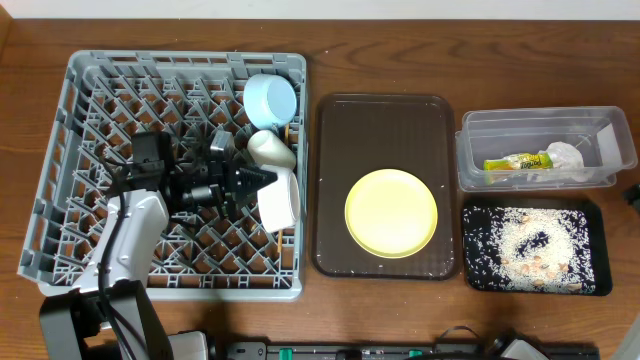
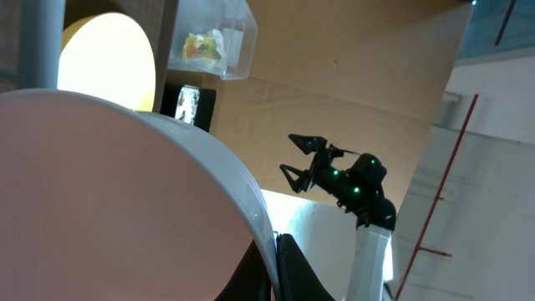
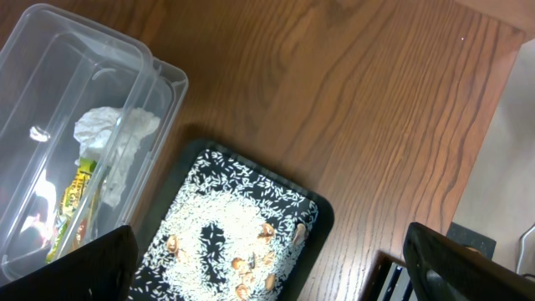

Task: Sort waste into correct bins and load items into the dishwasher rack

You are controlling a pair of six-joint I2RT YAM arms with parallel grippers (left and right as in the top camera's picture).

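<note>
The grey dishwasher rack [image 1: 90,120] fills the left of the table. In it lie a light-blue bowl [image 1: 270,98] and a white cup [image 1: 270,148]. My left gripper [image 1: 252,182] is over the rack's right side, shut on the rim of a second white cup [image 1: 280,200], which fills the left wrist view [image 2: 109,201]. The yellow plate [image 1: 391,212] lies on the brown tray [image 1: 335,150]. The clear tub [image 1: 480,130] holds the wrapper [image 1: 517,162] and napkin [image 1: 566,158]. The black tray [image 1: 600,250] holds rice [image 1: 530,240]. My right gripper [image 3: 267,276] is open to the right of the black tray [image 3: 322,213]. I cannot see the chopsticks.
The right arm shows raised in the left wrist view [image 2: 343,180]. Bare wood table [image 1: 400,60] runs behind the trays and to the right of the black tray [image 3: 376,100]. The table's front edge is close below the rack and trays.
</note>
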